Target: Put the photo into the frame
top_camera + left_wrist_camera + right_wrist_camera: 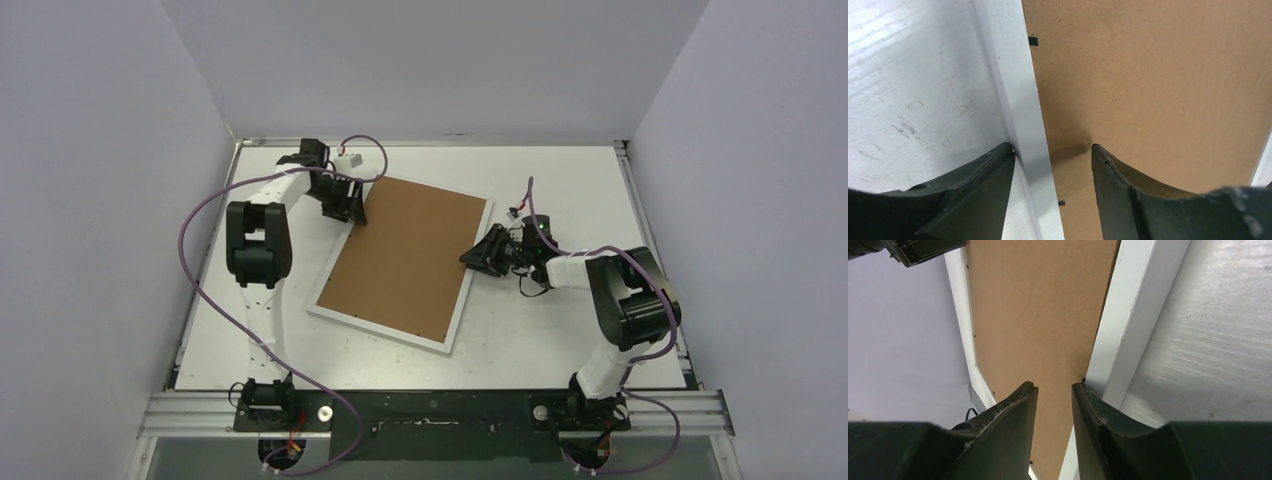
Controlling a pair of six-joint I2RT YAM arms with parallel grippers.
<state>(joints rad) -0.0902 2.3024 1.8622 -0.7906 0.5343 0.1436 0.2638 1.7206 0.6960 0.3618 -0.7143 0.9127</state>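
Find the frame (380, 332) face down on the table (540, 340), brown backing board (405, 255) uppermost, long axis running 1 to 7 o'clock in the top view. No sign of the photo (possibly under the board; cannot tell). Note the left gripper (1052, 150) at the frame's 11 o'clock corner, half wide, straddling the white rail, clamping nothing. Note the right gripper (1054, 385) at the 3 o'clock edge, narrow, touching the rail with one finger and hovering over board with the other. Equally near, both: frame centre at 4 o'clock from the left, 9 o'clock from the right. Probably next: work on the board.
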